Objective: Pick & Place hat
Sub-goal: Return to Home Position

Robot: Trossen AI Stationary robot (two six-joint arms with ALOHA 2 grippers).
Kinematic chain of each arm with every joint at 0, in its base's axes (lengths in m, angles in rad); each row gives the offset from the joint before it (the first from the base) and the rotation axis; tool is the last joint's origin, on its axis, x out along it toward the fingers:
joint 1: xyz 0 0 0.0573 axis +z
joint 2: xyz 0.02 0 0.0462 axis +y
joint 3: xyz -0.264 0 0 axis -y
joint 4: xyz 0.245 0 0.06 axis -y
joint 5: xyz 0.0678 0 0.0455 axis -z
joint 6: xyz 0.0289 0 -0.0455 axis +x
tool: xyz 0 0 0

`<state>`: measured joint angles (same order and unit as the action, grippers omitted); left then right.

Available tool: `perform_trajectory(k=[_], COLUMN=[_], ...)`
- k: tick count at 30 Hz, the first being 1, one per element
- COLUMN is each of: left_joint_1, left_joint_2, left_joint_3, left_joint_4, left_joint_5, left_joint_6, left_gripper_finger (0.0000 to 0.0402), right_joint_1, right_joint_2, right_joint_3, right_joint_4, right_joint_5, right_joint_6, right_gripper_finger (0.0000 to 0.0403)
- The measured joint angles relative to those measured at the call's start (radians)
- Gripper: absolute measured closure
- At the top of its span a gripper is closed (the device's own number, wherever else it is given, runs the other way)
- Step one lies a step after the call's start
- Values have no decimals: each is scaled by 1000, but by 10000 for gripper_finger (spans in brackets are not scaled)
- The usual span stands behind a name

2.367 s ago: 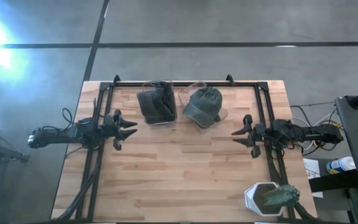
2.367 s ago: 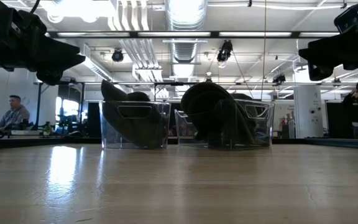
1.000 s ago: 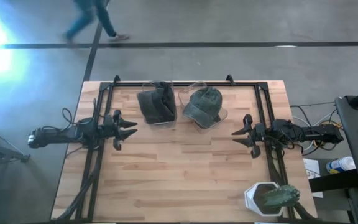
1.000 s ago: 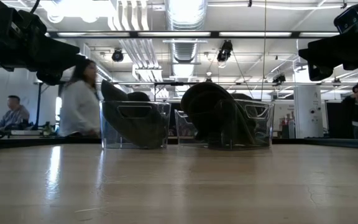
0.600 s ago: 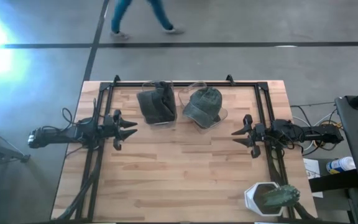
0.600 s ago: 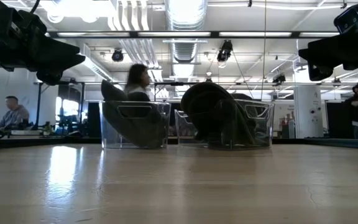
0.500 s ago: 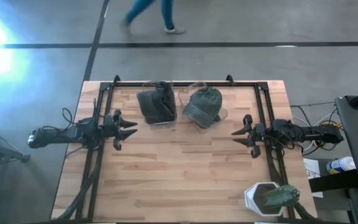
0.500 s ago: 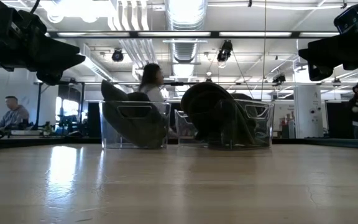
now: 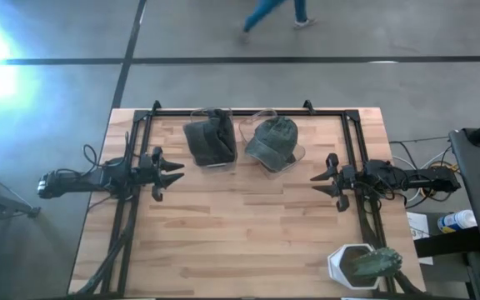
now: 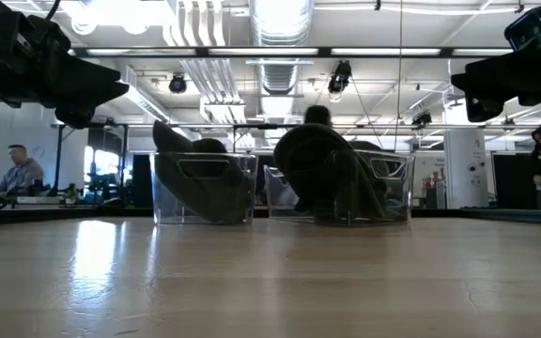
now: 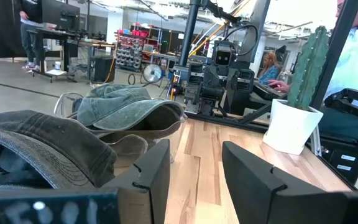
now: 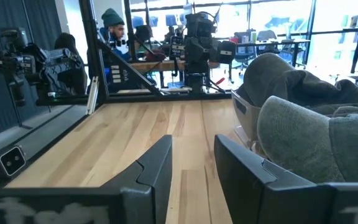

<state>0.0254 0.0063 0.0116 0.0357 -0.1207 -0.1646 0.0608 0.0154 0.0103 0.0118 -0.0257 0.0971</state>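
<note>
Two caps sit in two clear bins by the table's far edge. A dark grey cap [image 9: 211,140] lies in the left bin [image 10: 205,186]. A grey-green cap [image 9: 272,142] rests in the right bin [image 10: 383,188], its brim over the bin's near rim. My left gripper [image 9: 176,172] hovers open above the table's left side, pointing right, short of the dark cap [image 11: 36,149]. My right gripper [image 9: 317,181] hovers open at the right side, pointing left, near the green cap [image 12: 309,134].
A white pot with a cactus [image 9: 363,265] stands at the table's near right corner. A black frame [image 9: 248,111] runs along the table's far and side edges. Bare wood lies between the grippers. A person walks on the floor [image 9: 273,12] beyond the far edge.
Neither arm nor either cap has moved. A person has walked across the floor behind the table, from left to right.
</note>
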Motion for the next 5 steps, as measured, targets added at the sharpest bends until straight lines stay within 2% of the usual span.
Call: perform_trajectory(k=[5], left_joint_1=[0], left_joint_2=[0], left_joint_3=[0], left_joint_4=[0], left_joint_5=[0], left_joint_6=[0], left_gripper_finger=[262], right_joint_1=[0], right_joint_2=[0], right_joint_3=[0], right_joint_4=[0], right_joint_5=[0], right_joint_6=[0], right_gripper_finger=[284])
